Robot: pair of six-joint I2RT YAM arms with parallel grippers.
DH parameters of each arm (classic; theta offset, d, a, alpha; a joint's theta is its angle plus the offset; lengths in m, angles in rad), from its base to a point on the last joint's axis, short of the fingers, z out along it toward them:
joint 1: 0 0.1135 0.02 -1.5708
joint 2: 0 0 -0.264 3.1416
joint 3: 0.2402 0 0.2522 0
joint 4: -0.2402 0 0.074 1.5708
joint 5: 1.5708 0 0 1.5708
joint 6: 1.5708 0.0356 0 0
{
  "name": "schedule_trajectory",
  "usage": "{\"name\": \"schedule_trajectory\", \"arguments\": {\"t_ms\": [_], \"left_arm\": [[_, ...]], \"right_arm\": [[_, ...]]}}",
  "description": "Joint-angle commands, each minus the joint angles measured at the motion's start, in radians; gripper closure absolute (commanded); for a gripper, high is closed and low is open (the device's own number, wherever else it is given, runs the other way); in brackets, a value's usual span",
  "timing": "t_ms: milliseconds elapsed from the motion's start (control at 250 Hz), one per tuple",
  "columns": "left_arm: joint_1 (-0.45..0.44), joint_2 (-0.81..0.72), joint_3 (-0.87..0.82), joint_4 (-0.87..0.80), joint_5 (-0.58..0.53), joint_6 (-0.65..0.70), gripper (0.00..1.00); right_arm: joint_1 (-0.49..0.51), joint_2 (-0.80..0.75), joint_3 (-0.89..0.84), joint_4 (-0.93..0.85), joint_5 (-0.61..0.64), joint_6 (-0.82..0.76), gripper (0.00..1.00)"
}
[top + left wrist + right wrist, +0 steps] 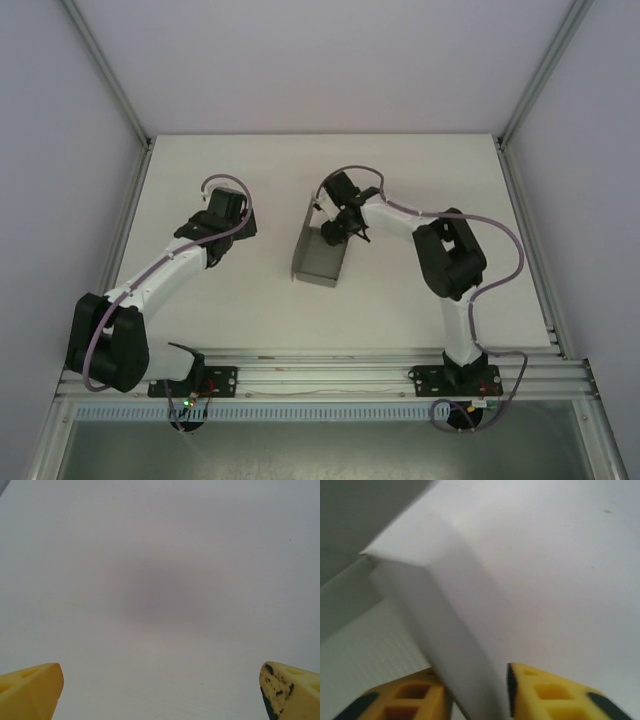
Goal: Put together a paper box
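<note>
**Right tool [475,697] on paper box [318,258] wall**

I am seeing the paper box sitting mid-way across the desk [420,170], partly folded. Right tool is closing on its raised wall; left tool [161,685] is hanging spread wide over the desk, well apart.

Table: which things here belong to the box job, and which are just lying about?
Job:
box
right gripper, closing on its flap
left gripper, open, apart from it

Not the job:
table
rail
frame post

Paper box [322,258]: plain grey card, part-folded, left wall upright, lying centrally
</note>
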Motion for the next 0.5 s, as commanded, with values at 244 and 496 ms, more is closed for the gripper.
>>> {"name": "schedule_trajectory", "arguments": {"t_ms": [244,496], "left_arm": [[0.007,-0.048,0.003,-0.006,-0.039,-0.044,0.0],[0.008,-0.067,-0.033,0.089,0.14,0.05,0.0]], "right_arm": [[0.04,-0.175,-0.209,0.051,0.394,0.608,0.82],[0.129,-0.207,-0.287,0.009,0.461,0.844,0.78]]}}
